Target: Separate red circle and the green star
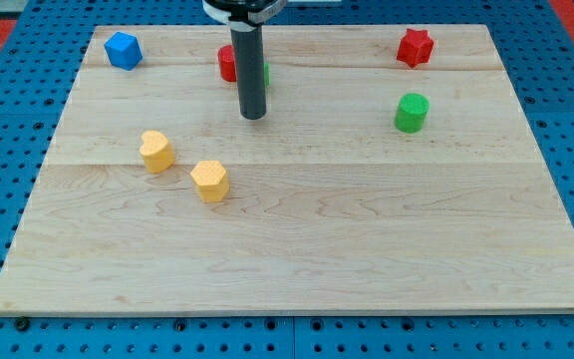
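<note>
My tip (253, 116) rests on the surface (367, 239) in the upper middle of the frame, just below the red circle (226, 63) and green star (265, 73), both partly hidden behind the rod. There are no fingers. The separating looks not yet done; next, the tip should probably go between them.

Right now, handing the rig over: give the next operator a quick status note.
My tip is on the board near the view's top, just below the red circle and the green star.
The rod hides most of the green star and part of the red circle: red shows at its left edge, a sliver of green at its right.
They sit close together; whether they touch cannot be told.
Done: nothing visible, the pair is not separated.
Left: push one block away from the other.
</note>
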Controlling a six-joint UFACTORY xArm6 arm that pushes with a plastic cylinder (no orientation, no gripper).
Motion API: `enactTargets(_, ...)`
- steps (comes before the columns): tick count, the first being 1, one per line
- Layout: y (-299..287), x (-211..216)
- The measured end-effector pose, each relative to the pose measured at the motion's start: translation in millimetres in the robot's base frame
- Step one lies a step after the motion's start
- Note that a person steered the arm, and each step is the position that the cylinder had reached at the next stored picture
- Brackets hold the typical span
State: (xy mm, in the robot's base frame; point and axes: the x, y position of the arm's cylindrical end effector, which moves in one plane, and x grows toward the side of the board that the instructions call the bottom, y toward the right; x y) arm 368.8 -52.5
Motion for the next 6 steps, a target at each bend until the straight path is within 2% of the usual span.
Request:
enactTargets(1,-88.9,-16.9)
enactTargets(2,-89.3,-71.8)
enactTargets(3,-62.9,-120.9)
enactTargets(4,-52.3,-146.3)
enactTargets(5,-9.7,-79.6)
enactTargets(6,41.8,-30.7)
